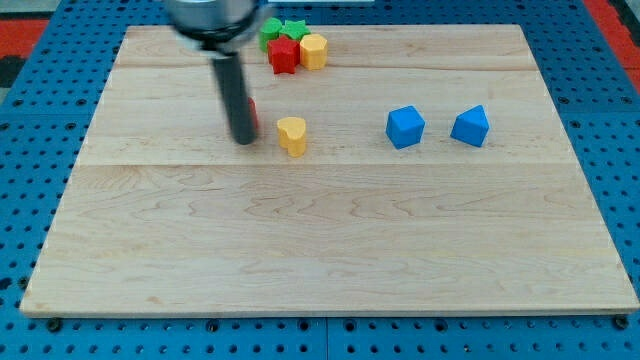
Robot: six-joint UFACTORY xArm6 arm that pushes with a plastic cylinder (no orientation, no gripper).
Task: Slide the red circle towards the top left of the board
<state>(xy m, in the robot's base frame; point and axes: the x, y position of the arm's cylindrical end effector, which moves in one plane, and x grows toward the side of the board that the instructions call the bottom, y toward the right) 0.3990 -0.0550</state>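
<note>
setting: lab bench | cues: blue pegboard [30, 90], wooden board [330, 240]

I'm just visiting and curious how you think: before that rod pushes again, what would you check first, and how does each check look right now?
1. My tip is on the board: ok.
2. Red circle in plain sight: not ok, only a red sliver shows behind the rod.
3. Tip touching the red circle: cannot tell.
4. Path towards the board's top left corner free of blocks: ok.
5. Yellow heart-shaped block out of the way: ok, it sits to the view's right of the tip.
6. Blue blocks far off: ok.
</note>
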